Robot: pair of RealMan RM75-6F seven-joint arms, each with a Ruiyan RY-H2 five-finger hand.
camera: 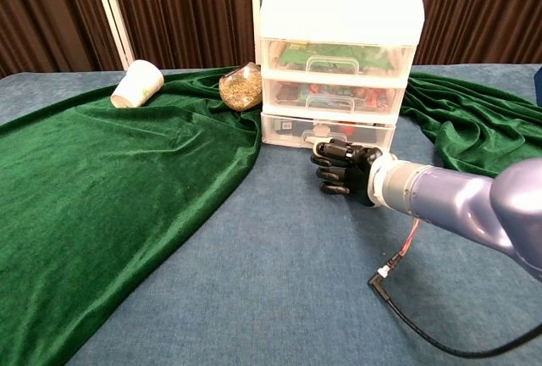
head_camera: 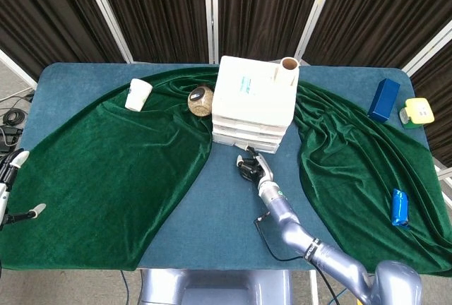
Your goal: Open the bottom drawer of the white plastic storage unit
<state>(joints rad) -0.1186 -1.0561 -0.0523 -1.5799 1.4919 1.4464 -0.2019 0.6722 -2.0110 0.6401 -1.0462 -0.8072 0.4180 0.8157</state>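
Three drawers: stacked in the white plastic storage unit [camera: 339,61], which is stood at the far middle of the table [head_camera: 212,213], on the blue surface between two folds of green velvet cloth [camera: 110,180].
Bottom drawer [camera: 292,130]: seen in the chest view projecting forward past the two drawers above it; its clear front shows mixed contents that cannot be identified.
Right hand [camera: 340,170]: fingers curled tightly, set against the handle at the front of the bottom drawer; knuckles face the camera. Whether the handle is actually hooked cannot be told from either view, as it is hidden behind the fingers.
Right arm [head_camera: 296,234]: extended from the near right edge towards the unit.
Left hand [head_camera: 10,185]: only partly visible at the far left edge of the head view, over the green cloth at the table's left edge; two pale fingertips are seen spread apart, with nothing between them.
Unit top: a cardboard tube [head_camera: 289,68] is stood upright on the rear right corner.
Left of unit: a round jar of grain [camera: 241,86] close beside it; a white paper cup [camera: 137,84] lying tilted on the cloth farther left.
Right side of table: a blue box [head_camera: 383,99], a yellow-green object [head_camera: 418,111], and a small blue packet [head_camera: 400,207] on the cloth.
Cable [camera: 406,298]: black, trailed across the table below the right forearm.
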